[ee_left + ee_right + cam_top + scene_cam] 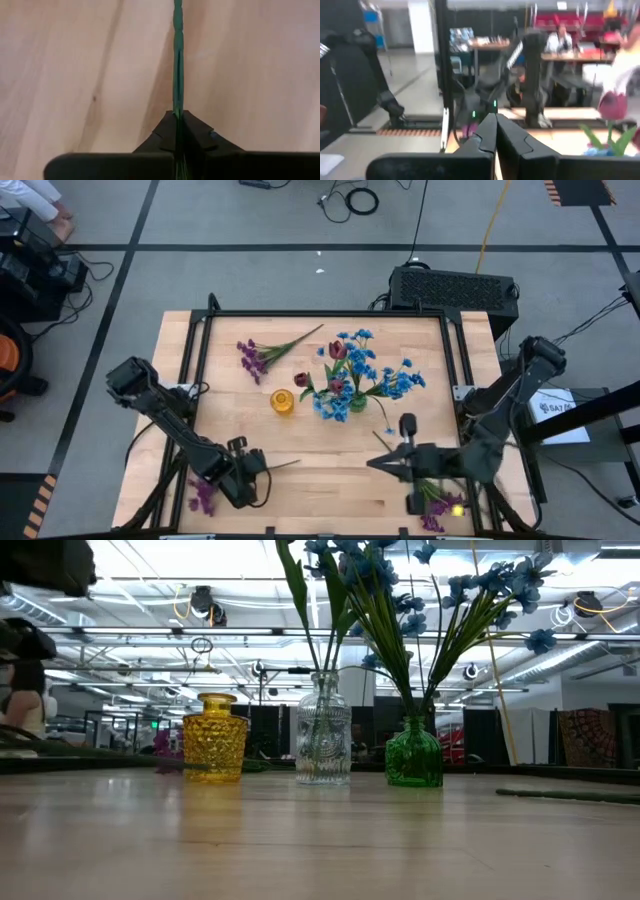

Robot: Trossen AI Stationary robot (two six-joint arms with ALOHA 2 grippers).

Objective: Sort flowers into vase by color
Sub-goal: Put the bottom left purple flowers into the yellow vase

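My left gripper point(247, 472), near the table's front left, is shut on the thin green stem point(177, 60) of a purple flower. Its blossoms point(203, 496) lie beside the gripper toward the near edge. My right gripper point(383, 464) hovers shut and level at the front right, holding nothing. Another purple sprig point(437, 511) lies under that arm. A third purple sprig point(256, 356) lies flat at the far left. Mid-table stand a bare yellow vase point(283, 401), a clear vase point(323, 740) with dark red flowers, and a green vase point(414, 752) with blue flowers. My left gripper pinches the flower's stem point(177, 112) between its two fingers, which slant steeply down from above. The stem runs straight on from the fingertips toward the table's right point(290, 465). The blossom end sits on the other side of the gripper, by the table's near edge.
A black frame point(320, 313) borders the tabletop. A loose green stem point(565, 796) lies on the wood at the front right. Bare wood lies between the two grippers and in front of the vases.
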